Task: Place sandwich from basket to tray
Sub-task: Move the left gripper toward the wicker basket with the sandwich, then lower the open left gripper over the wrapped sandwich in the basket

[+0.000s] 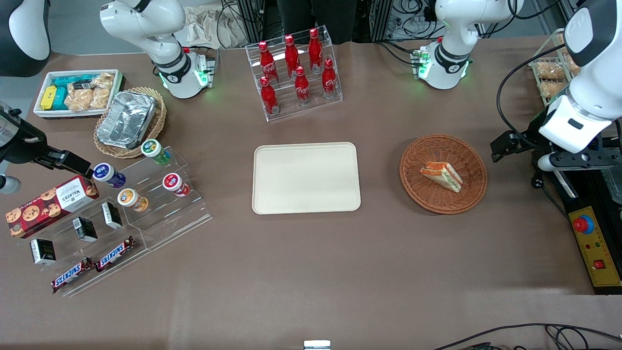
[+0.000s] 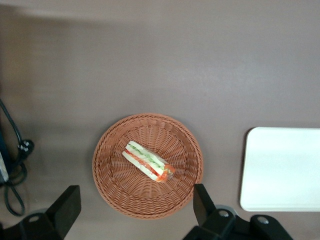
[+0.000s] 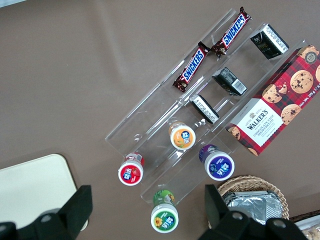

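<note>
The sandwich (image 1: pixel 441 176) is a pale wedge with orange-red and green layers. It lies in the round reddish-brown wicker basket (image 1: pixel 437 200) on the brown table. The cream tray (image 1: pixel 306 177) lies flat beside the basket, toward the parked arm's end, with nothing on it. My left gripper (image 1: pixel 506 145) hangs above the table beside the basket, toward the working arm's end, apart from it. In the left wrist view the gripper (image 2: pixel 135 210) is open and holds nothing, its black fingers (image 2: pixel 204 204) high above the table, with the sandwich (image 2: pixel 149 161) and the tray (image 2: pixel 282 170) in sight.
A clear rack of red bottles (image 1: pixel 296 73) stands farther from the camera than the tray. A clear shelf of snacks (image 1: pixel 121 209), a tan basket with a foil container (image 1: pixel 129 121) and a white bin (image 1: pixel 77 92) sit toward the parked arm's end. A yellow control box (image 1: pixel 595 248) lies near the working arm.
</note>
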Controlling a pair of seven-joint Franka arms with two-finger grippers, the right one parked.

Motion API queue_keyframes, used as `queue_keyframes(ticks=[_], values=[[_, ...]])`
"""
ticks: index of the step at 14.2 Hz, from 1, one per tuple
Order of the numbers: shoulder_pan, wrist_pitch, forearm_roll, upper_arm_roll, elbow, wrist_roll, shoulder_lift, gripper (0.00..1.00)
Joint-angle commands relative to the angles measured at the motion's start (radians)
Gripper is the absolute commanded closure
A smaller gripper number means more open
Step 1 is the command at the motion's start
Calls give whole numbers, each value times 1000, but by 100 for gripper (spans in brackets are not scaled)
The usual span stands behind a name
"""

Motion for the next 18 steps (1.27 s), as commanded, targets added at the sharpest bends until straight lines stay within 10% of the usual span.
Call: queue_keyframes(ticks=[1, 18], values=[[3, -4, -51, -4, 3, -160, -4, 0], [-124, 182, 118, -4, -328, -894, 11, 0]])
